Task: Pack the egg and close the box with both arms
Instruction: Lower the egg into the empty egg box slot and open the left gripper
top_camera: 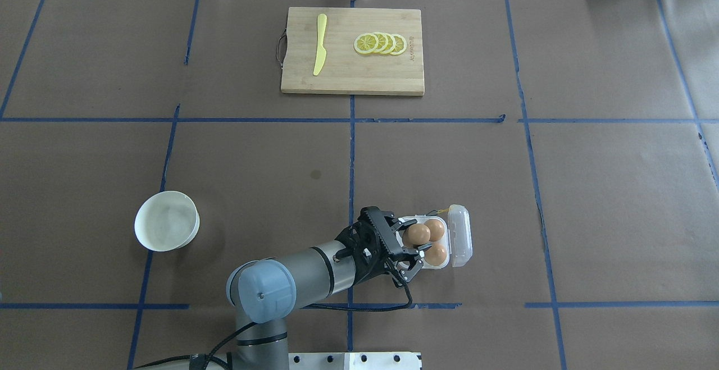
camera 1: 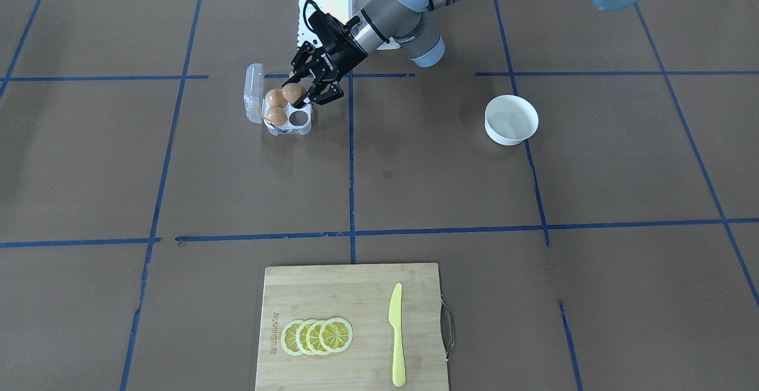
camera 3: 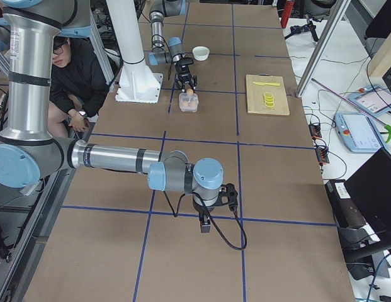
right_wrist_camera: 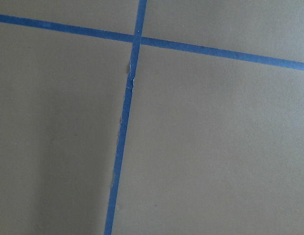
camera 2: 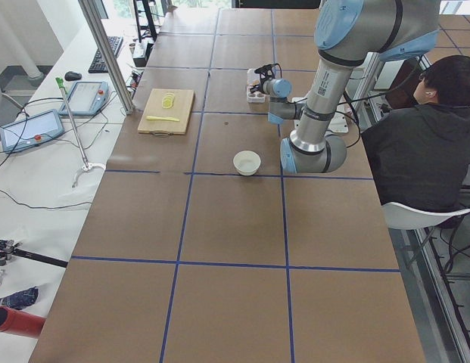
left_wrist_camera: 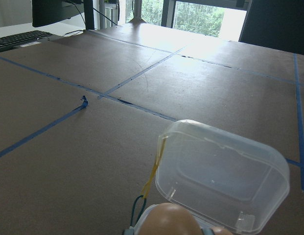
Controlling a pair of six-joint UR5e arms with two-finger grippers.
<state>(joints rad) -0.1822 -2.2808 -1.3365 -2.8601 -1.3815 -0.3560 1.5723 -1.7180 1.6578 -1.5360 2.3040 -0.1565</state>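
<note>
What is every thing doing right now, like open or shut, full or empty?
box: lid open, two other eggs seated in it, one cup empty.
egg: gripped, just over a cup of the box.
left gripper: shut on the egg.
right gripper: open or shut, cannot tell.
bowl: upright, empty.
knife: lying flat on the board.

No text reads clearly. Burned-in lettering on the cutting board [camera 1: 274, 331], lower centre, and white print on the left gripper [camera 1: 307, 95], upper centre, are too small.
</note>
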